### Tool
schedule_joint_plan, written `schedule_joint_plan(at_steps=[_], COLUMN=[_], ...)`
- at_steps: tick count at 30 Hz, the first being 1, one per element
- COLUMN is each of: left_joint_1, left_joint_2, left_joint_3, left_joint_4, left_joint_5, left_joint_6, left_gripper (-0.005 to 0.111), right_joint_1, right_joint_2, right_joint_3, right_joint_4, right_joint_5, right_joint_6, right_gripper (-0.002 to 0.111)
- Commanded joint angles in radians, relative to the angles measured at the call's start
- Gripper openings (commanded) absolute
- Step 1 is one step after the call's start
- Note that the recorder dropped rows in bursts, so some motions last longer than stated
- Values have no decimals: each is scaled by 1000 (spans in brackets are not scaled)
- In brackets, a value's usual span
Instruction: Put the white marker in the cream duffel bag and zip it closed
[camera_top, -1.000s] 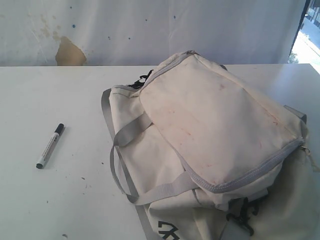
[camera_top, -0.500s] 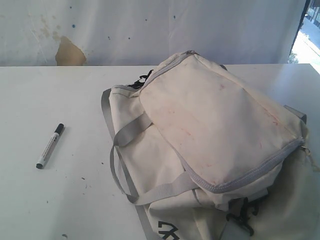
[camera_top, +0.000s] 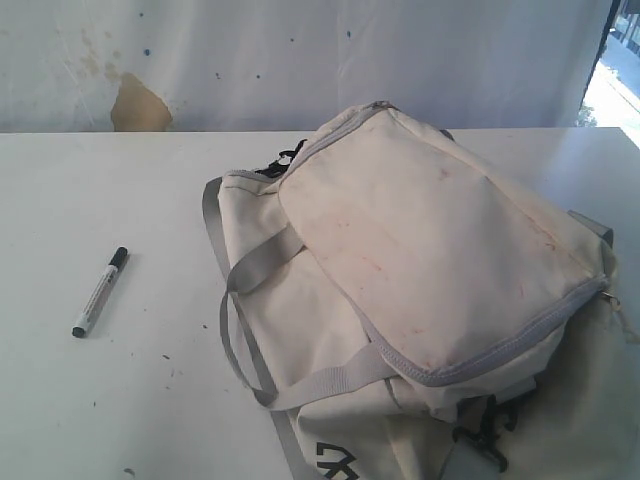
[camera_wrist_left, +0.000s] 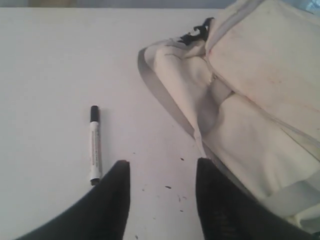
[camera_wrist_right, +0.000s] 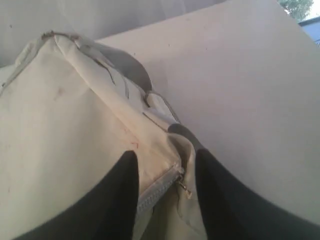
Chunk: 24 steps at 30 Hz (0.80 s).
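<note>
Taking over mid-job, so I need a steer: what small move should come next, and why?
Probably slide the left end effector sideways over the white marker and lower it. The marker lies loose on the table, apart from the cream duffel bag, just outside the jaws, which stand open and empty.

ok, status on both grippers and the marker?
Both open, empty: left gripper above table near white marker, right gripper over cream duffel bag, at its zipper end. Marker flat on table, clear of bag. Nothing blocking it.

Matt, soft cloth on the cream duffel bag (camera_top: 430, 260), woven webbing handles (camera_top: 255, 262); smooth plastic white marker (camera_top: 99, 293); smooth table (camera_top: 100, 410)
</note>
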<state>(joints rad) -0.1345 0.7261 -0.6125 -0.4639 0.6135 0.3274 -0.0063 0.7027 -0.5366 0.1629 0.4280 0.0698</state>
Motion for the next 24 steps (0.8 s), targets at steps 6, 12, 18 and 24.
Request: schedule_joint_plan(at_steps=[6,12,18,24], left_joint_1=[-118,-118,-118,-118], left_joint_2=[278,494,742,941], left_joint_3=[-188,-366,-553,-722], left_joint_4=[-21,-36,-90,-282], left_joint_5=[21,52,45,5], left_joint_6=[9,-14,49,225], left_gripper=[63,80,83,83], right_joint_1=[0,0,0,0], right_joint_2=[112,245,315,337], right_joint_3=[-56,-123,-142,-142], right_joint_4=[288,307,285,215], right_joint_5=[117,201,213,213], right_joint_6=[-279,-264,-146,-14], right_gripper=[56,56,67,67])
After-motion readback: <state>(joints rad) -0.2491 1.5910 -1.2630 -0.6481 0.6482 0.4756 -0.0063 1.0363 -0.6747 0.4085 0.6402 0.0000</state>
